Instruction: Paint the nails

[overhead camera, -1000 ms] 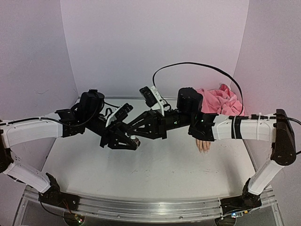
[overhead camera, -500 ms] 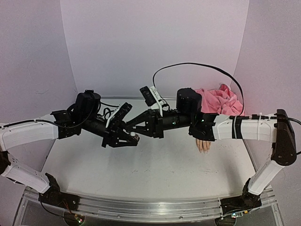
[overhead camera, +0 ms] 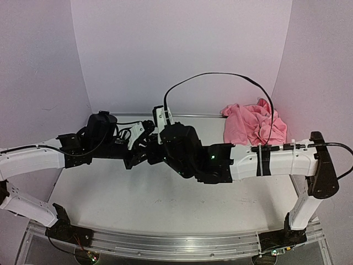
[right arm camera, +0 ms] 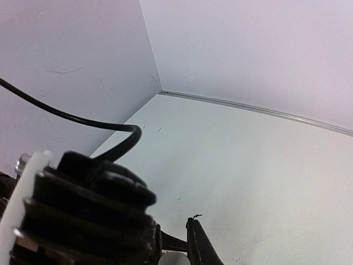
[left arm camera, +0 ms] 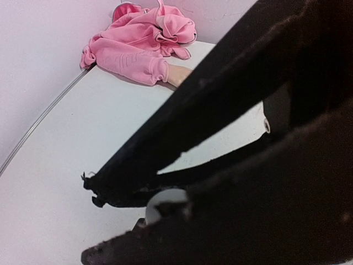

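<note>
A flesh-coloured mannequin hand (left arm camera: 177, 74) sticks out of a pink sleeve (left arm camera: 138, 49); only its wrist end shows, and the nails are hidden behind dark gripper parts. In the top view my right arm covers the hand. My left gripper (overhead camera: 144, 156) is shut on the small polish bottle, whose white cap (left arm camera: 165, 197) shows between dark fingers while its body is mostly hidden. My right gripper (right arm camera: 175, 243) meets it from the right, with both fingers closed against the white cap (right arm camera: 175, 258). The two grippers are joined above the table's middle-left.
The pink sleeve (overhead camera: 253, 124) lies bunched at the back right corner. A black cable (overhead camera: 220, 77) arcs above the right arm. Pale walls close in the left, back and right sides. The left arm's wrist block (right arm camera: 77, 215) fills the right wrist view's lower left.
My right arm has swung left and forward, now covering the hand in the top view. Its gripper closed on the cap. The left gripper with the bottle drew slightly back.
</note>
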